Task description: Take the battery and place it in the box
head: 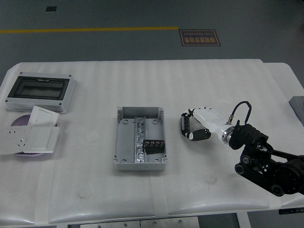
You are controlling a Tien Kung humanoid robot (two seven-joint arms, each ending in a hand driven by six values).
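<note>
The battery (184, 126), a small black block, stands on the white table right of the box. My right hand (191, 125), white with black fingers, reaches in from the right, and its fingers (187, 114) and thumb curl around the battery from above and below. The battery still rests on the table. The box (124, 140) is an open grey tray at the table's middle, with a metal rail down its centre and a black part (154, 146) inside. My left arm is out of view.
A grey enclosure with a dark window lid (40, 91) lies at the far left. White socket plates (29, 136) lie over a purple disc (21, 120) below it. A grey object (298, 103) shows at the right edge.
</note>
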